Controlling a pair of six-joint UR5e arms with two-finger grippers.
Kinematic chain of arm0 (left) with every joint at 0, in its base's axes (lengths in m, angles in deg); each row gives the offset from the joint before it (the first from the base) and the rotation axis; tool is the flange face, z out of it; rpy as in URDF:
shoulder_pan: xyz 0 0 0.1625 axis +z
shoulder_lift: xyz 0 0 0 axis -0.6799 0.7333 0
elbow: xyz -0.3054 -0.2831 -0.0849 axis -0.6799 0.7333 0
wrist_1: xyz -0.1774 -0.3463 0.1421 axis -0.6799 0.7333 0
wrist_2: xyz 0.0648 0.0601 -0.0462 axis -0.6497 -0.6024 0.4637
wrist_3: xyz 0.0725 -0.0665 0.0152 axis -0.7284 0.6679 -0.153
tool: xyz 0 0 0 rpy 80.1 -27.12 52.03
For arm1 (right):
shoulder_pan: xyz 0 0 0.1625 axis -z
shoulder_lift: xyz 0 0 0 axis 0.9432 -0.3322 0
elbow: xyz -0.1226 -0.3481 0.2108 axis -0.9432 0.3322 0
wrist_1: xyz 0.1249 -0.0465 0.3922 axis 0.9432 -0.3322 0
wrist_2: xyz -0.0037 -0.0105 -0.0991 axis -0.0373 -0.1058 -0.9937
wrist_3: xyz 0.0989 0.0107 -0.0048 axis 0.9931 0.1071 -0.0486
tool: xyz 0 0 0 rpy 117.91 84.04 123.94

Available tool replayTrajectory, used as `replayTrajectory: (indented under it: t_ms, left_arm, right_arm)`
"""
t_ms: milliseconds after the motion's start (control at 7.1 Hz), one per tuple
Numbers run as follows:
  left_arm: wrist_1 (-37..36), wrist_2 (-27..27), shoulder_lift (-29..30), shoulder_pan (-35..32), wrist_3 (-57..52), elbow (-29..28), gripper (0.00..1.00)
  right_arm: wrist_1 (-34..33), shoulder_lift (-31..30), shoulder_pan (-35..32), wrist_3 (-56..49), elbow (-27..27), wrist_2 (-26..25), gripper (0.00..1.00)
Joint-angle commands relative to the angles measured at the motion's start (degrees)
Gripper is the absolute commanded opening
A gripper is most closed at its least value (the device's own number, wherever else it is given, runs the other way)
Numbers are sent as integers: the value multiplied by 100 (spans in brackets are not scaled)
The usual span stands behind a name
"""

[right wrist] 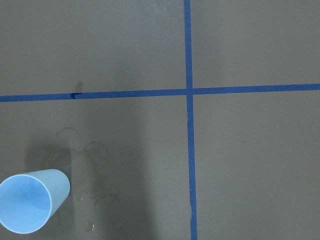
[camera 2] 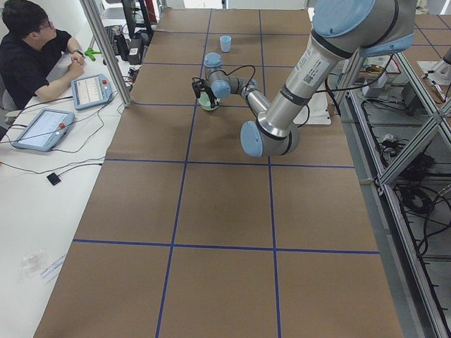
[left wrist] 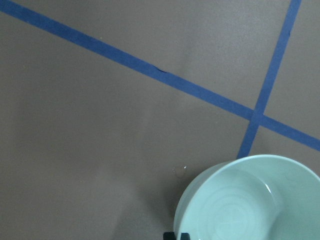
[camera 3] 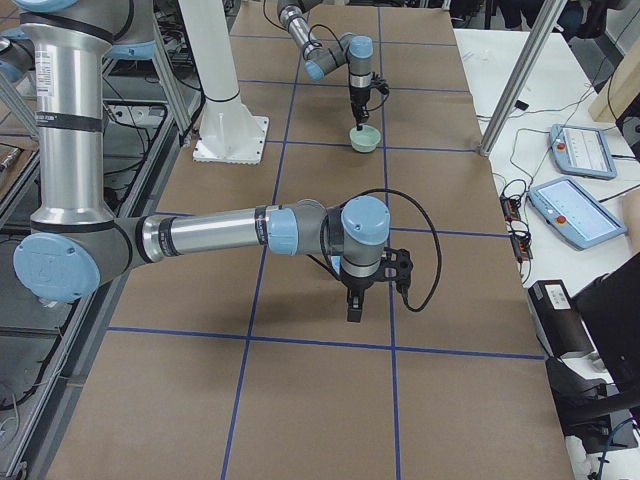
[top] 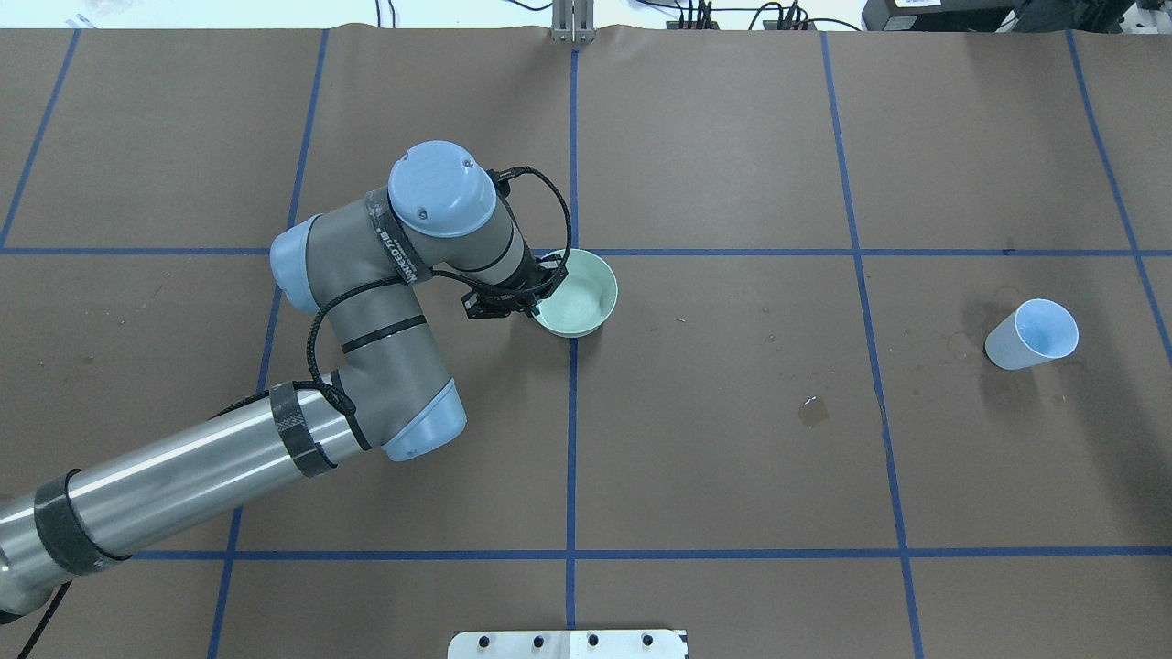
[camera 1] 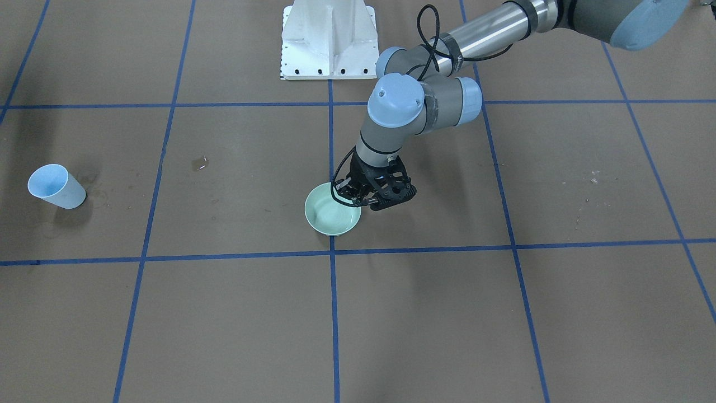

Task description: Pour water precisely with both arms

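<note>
A pale green bowl [camera 1: 330, 215] [top: 581, 297] stands on the brown table near the middle. My left gripper [camera 1: 359, 200] [top: 524, 300] points down at the bowl's rim on the robot's left side, shut on it. In the left wrist view the bowl [left wrist: 250, 205] shows faint pale rings inside; I cannot tell whether it holds water. A pale blue cup [camera 1: 56, 186] [top: 1030, 334] [right wrist: 30, 207] stands far off on the robot's right. My right gripper [camera 3: 354, 310] hangs above the table and shows only in the exterior right view, so I cannot tell its state.
A small wet spot [camera 1: 199, 163] [top: 812, 409] lies between bowl and cup, and wet rings [right wrist: 85, 160] mark the paper beside the cup. The white pedestal [camera 1: 329, 39] stands at the robot's side. An operator [camera 2: 32, 56] sits at a side desk with tablets.
</note>
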Motion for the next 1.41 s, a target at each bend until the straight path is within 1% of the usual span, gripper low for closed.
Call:
replayTrajectory:
  t_ms: [0, 141, 282, 422, 563, 704, 845, 986, 1126, 1267]
  left_arm:
    - [89, -44, -19, -6, 7, -2, 100]
    - [80, -44, -1, -24, 7, 129, 100]
    - [-59, -9, -10, -111, 7, 548, 100]
    - [-687, 9, -10, -251, -10, 1013, 100]
    - [-1303, 26, 8, -409, -37, 1470, 100]
    - [-1605, 44, -18, -515, -220, 1745, 100]
    - [-1747, 26, -140, -533, -248, 1878, 100]
    - [-1748, 0, -359, -542, -248, 2123, 100]
    - [-1748, -26, -527, -542, -248, 2256, 100]
    - [-1748, -209, -554, -534, -248, 2266, 100]
  right_arm:
    - [-9, 4, 0, -9, -1, 9, 99]
    - [-9, 99, 0, 17, -44, 9, 99]
    - [-18, 196, 35, 52, -10, 18, 99]
    - [17, 241, 44, 227, -10, 61, 99]
    - [17, 76, 174, 603, -349, 149, 99]
    - [148, -135, 498, 1355, -796, -94, 99]
    - [341, -328, 1084, 2302, -1227, -880, 98]
    - [917, -809, 1481, 3121, -1632, -1401, 98]
    - [2045, -1457, 1564, 3842, -1766, -1397, 98]
    - [3144, -1986, 1843, 4511, -1811, -1449, 99]
